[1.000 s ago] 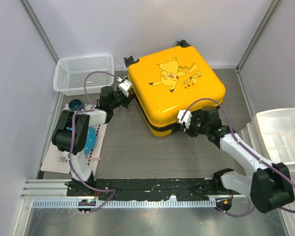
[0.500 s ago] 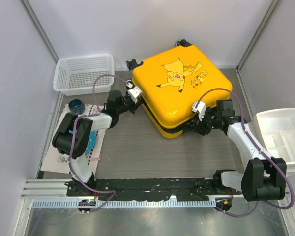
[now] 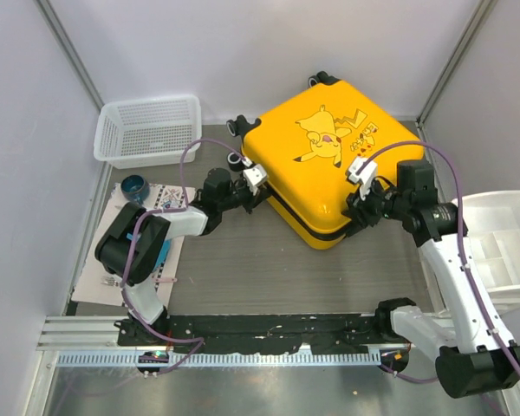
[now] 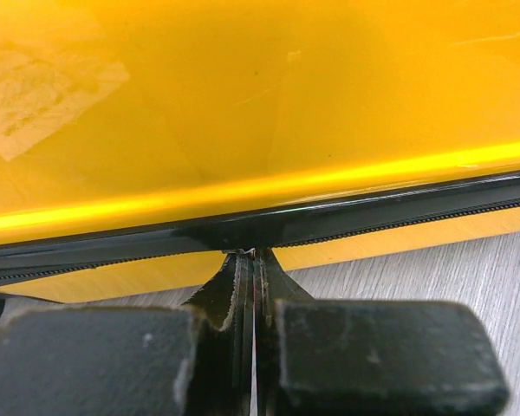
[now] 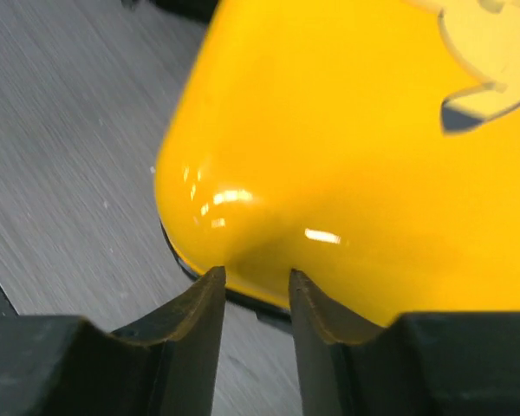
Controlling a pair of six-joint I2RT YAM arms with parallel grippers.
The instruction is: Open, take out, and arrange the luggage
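The yellow Pikachu suitcase (image 3: 325,165) lies flat and closed at the back middle, wheels toward the rear wall. My left gripper (image 3: 258,192) is at its left side. In the left wrist view the jaws (image 4: 253,254) are shut, with their tips at the black zip band (image 4: 373,217) and a small metal zip pull pinched between them. My right gripper (image 3: 358,213) is at the suitcase's near right side. In the right wrist view it (image 5: 256,277) is slightly open and holds nothing. Its fingertips (image 5: 215,279) are in the air, clear of the rounded yellow shell (image 5: 347,130).
A white mesh basket (image 3: 147,130) stands at the back left. White plastic drawer bins (image 3: 503,243) stand at the right edge. A paper mat (image 3: 113,269) with a small blue cup (image 3: 134,185) and a blue disc (image 3: 162,247) lies at the left.
The suitcase has turned and slid to the right. My left gripper has followed it to the right along the zip band. My right gripper has swung right and back, rising clear of the shell.
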